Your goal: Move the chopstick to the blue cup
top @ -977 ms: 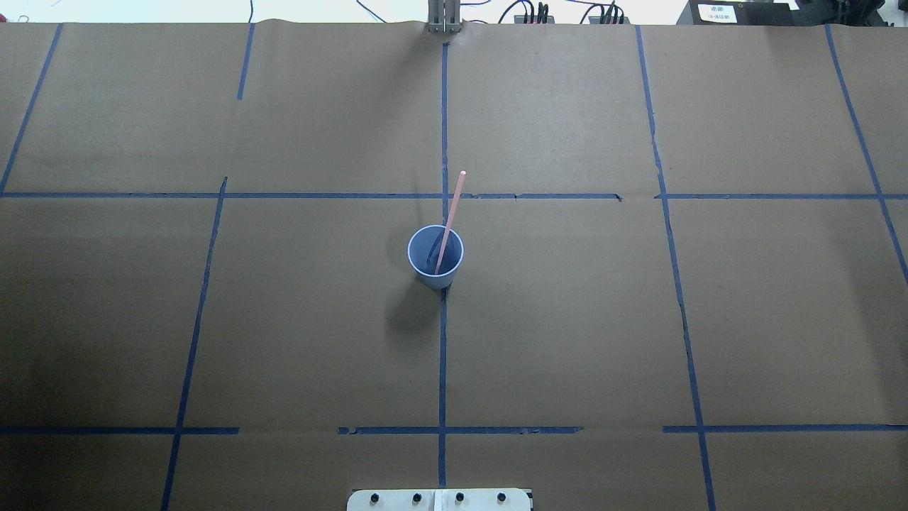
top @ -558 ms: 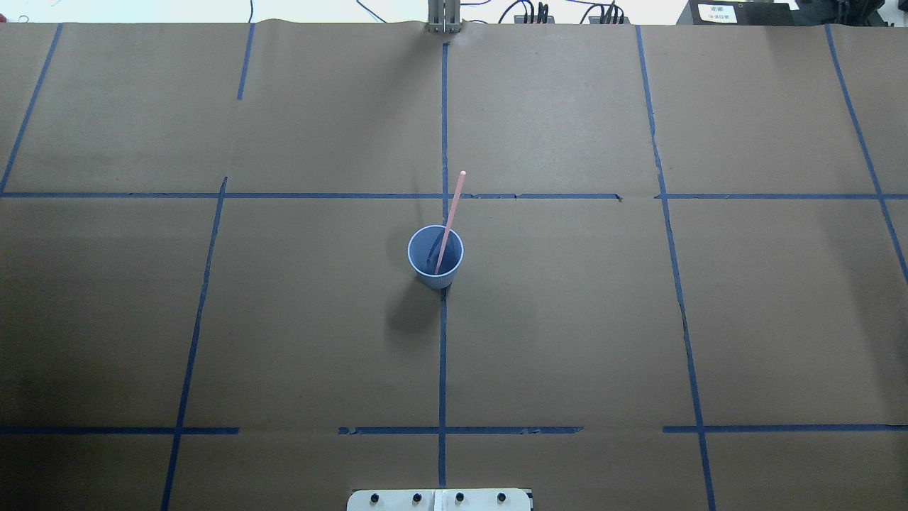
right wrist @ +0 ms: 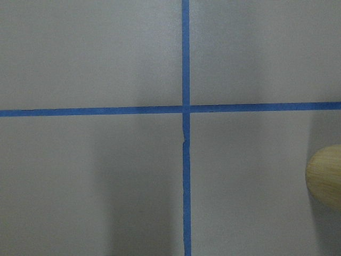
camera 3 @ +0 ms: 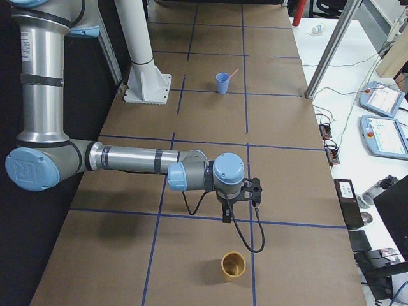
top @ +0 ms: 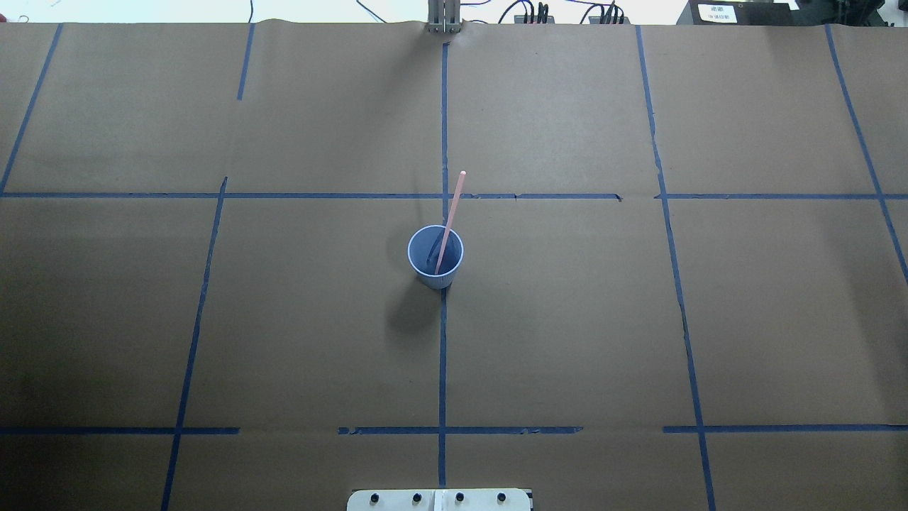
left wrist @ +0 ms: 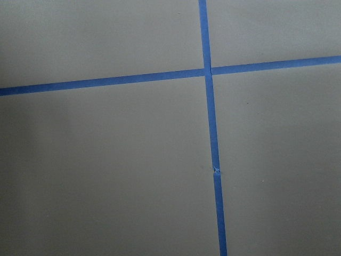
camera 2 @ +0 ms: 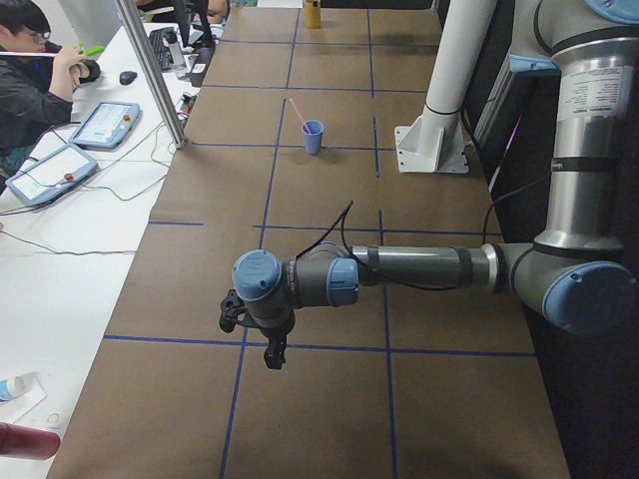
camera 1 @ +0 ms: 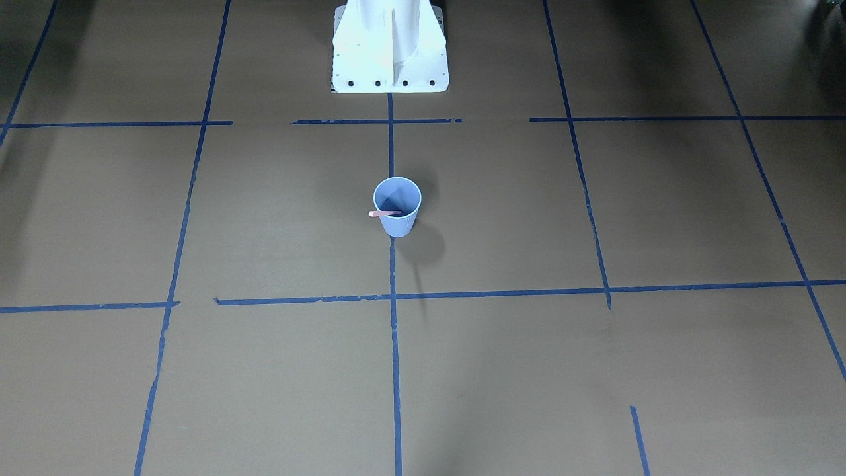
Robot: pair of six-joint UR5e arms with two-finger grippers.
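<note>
The blue cup stands upright at the middle of the table, on the centre tape line. One pale pink chopstick stands in it, leaning on the far rim with its upper end sticking out. Cup and chopstick also show in the front-facing view. Both arms are far from the cup. The left gripper hangs over the table's left end. The right gripper hangs over the right end. Each shows only in a side view, so I cannot tell whether it is open or shut.
A tan cup stands upright near the right gripper, and its edge shows in the right wrist view. The white robot base sits on the near side of the blue cup. An operator and control tablets are at the side table.
</note>
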